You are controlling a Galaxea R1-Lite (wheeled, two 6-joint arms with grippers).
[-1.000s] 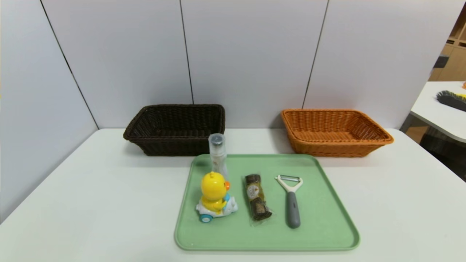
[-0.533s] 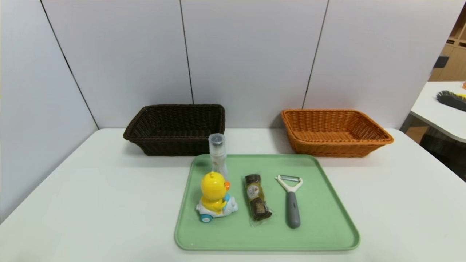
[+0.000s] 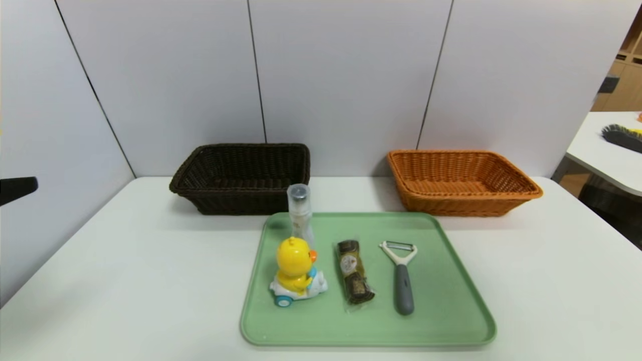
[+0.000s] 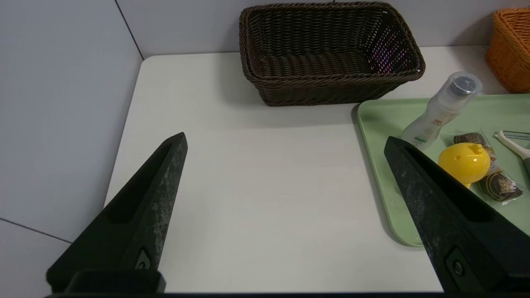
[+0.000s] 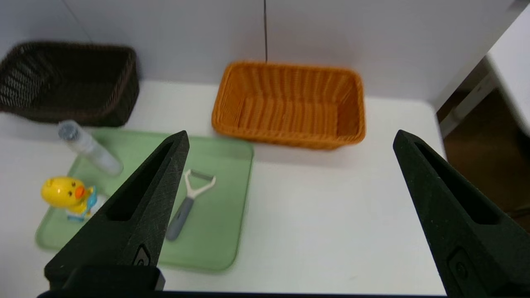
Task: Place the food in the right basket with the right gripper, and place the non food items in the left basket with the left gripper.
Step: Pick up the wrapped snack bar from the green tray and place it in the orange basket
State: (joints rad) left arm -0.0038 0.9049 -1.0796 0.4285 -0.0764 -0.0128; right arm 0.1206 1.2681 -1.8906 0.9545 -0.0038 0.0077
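Left gripper (image 4: 285, 140) newly at head view's left edge, wide | right gripper (image 5: 290, 138) wide | bottle (image 4: 441, 109) label unreadable

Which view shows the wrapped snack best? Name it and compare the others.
The head view: the snack lies whole and unblocked on the green tray, label visible. The left wrist view shows only parts of it behind the duck toy. In the right wrist view the right gripper hides it.
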